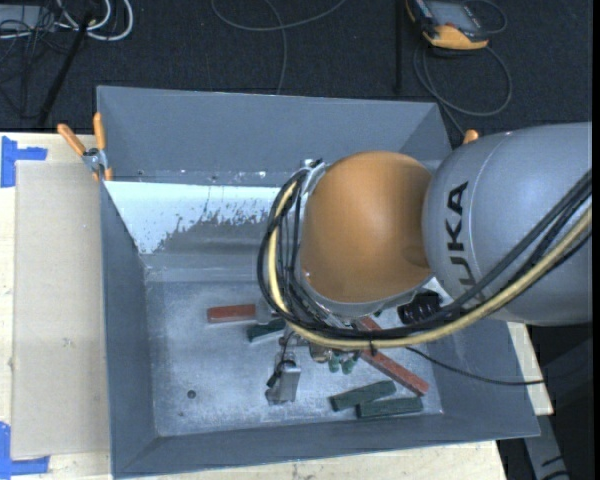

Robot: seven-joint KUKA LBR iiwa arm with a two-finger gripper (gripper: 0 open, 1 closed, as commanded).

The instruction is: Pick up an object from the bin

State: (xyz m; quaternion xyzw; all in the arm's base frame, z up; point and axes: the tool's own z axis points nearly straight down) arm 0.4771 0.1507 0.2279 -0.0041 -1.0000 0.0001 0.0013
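1. Gripper (283,378) hangs below the orange wrist cover (365,228), low in the middle of the frame, its tip close to the bin (130,368) floor. You cannot tell whether it is wide or narrow, and nothing shows in it.
2. Left of the tip, a red-brown bar (230,314) lies flat. A dark green piece (265,330) just beside it is nearest the tip, so judge it the likeliest pick.
3. Right of the tip sit small green bits (340,365), then two dark green bars (375,400) and a long red stick (395,370) running partly under the arm.
4. Your risk: the tip seems to stand over bare floor, so closing there may catch nothing, and a nudge could slide the flat pieces away.
5. Your room: the floor is open toward the lower left. Sloped walls and the cables (275,258) crowd the right, so lift straight up
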